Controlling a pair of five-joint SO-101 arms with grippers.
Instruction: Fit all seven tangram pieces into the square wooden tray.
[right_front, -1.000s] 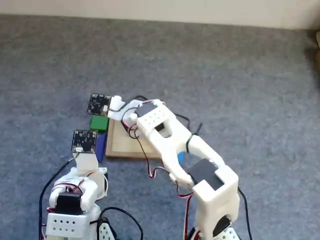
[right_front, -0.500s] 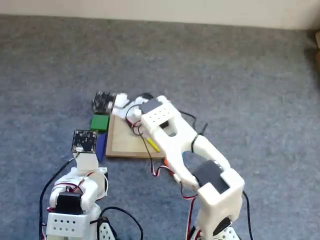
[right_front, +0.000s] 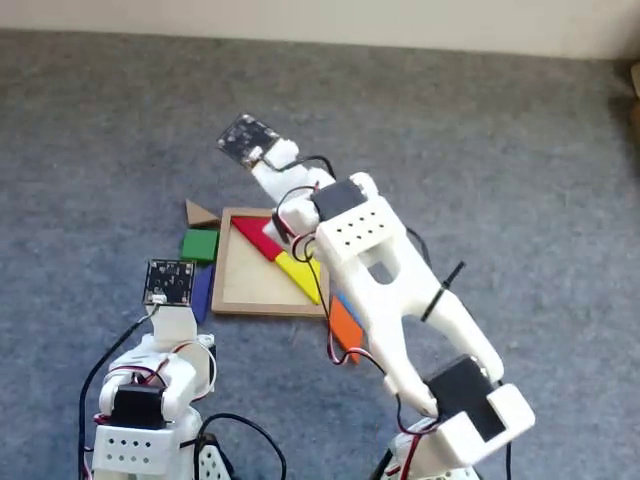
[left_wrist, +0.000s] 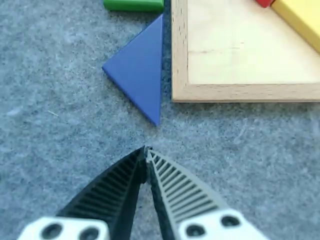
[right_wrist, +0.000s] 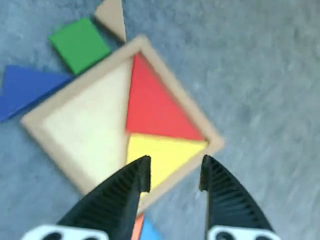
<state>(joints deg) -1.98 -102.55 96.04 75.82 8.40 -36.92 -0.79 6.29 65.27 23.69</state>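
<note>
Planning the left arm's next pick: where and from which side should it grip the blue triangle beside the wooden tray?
Probably pinch the flat blue triangle across its two short edges, near the corner pointing away from the square wooden tray, coming down from above. Its long edge lies close along the tray's wall, leaving a finger little room. The shut left gripper must open first.

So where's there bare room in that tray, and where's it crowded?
In the tray, the left half is bare wood, bordered by the rim, the red triangle and the yellow triangle. Crowded: carpet along its left rim, with the tan triangle, green square and blue triangle. Carpet beyond the far rim is bare.
</note>
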